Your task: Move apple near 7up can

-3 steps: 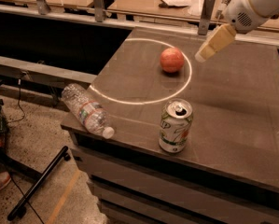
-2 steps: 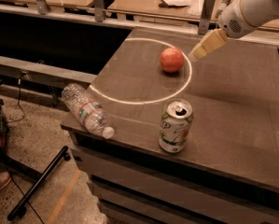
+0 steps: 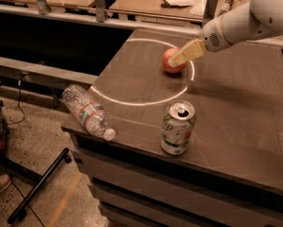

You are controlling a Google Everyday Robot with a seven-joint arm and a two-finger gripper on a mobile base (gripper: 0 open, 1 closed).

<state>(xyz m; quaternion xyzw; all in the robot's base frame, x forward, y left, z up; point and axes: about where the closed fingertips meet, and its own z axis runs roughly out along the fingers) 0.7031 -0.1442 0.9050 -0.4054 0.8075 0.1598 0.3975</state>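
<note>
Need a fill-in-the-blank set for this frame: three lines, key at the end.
The can stands ___ near the table's front edge.
The bottle lies on its ___ at the table's left edge.
The pincer is at the apple, its arm on the picture's ___ side.
Missing: upright; side; right.

The white arm [image 3: 240, 20] reaches in from the upper right, sloping down to the left, and its tan gripper [image 3: 181, 56] points downward at a slant, low over the far part of the tabletop [image 3: 245, 103].
</note>
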